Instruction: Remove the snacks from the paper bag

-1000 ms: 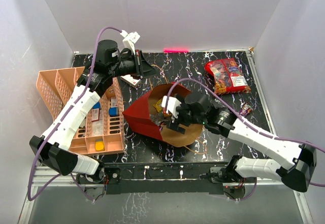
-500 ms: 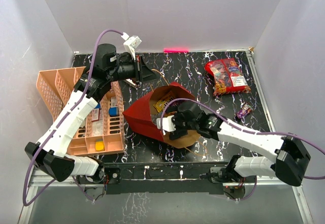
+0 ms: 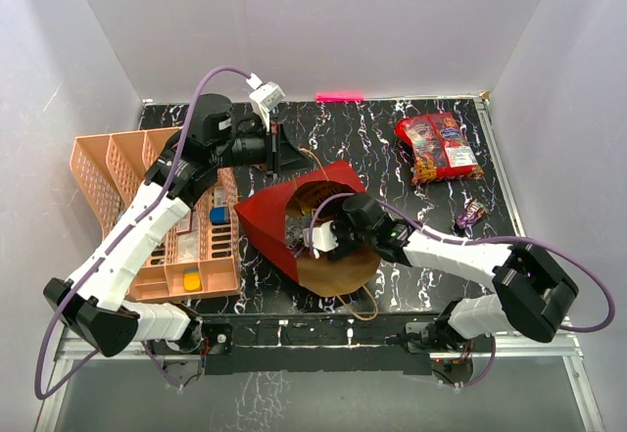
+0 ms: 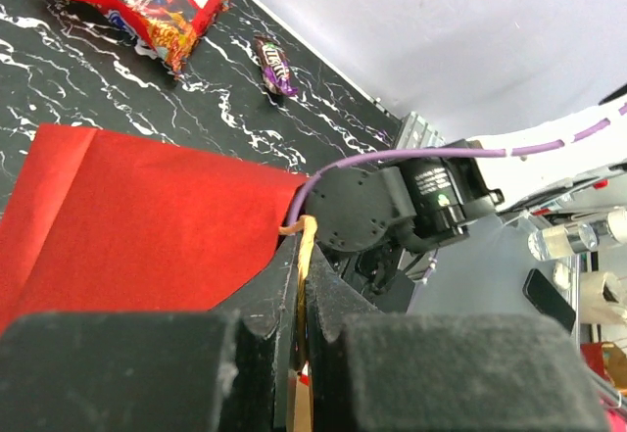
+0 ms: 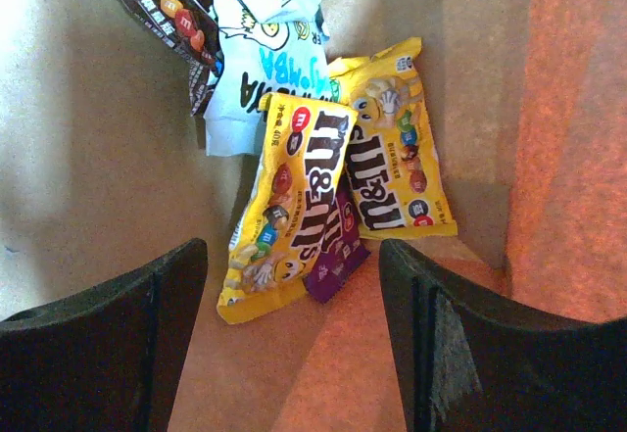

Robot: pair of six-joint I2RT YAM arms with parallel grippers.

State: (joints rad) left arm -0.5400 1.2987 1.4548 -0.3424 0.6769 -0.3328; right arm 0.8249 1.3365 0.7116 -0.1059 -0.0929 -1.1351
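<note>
The red paper bag (image 3: 274, 218) lies on its side mid-table, mouth toward the right. My left gripper (image 3: 290, 154) is shut on its brown cord handle (image 4: 306, 241) and holds the upper edge up. My right gripper (image 3: 313, 233) is open inside the bag's mouth. In the right wrist view two yellow packets (image 5: 294, 197) lie just ahead of the open fingers (image 5: 441, 334), with a purple packet (image 5: 333, 265) under them, and a brown packet (image 5: 167, 1) and a white-and-blue one (image 5: 255, 70) behind. A red bag (image 3: 438, 144) and a purple bar (image 3: 470, 213) lie outside.
A peach slotted tray (image 3: 108, 172) with small blue and yellow blocks stands at the left. The loose second cord handle (image 3: 361, 305) trails on the black marbled table (image 3: 392, 128) by the near edge. White walls close in on three sides.
My right gripper has moved down, deeper into the bag's mouth. My left gripper has shifted a little toward the front with the handle, and the bag's mouth has turned with it.
</note>
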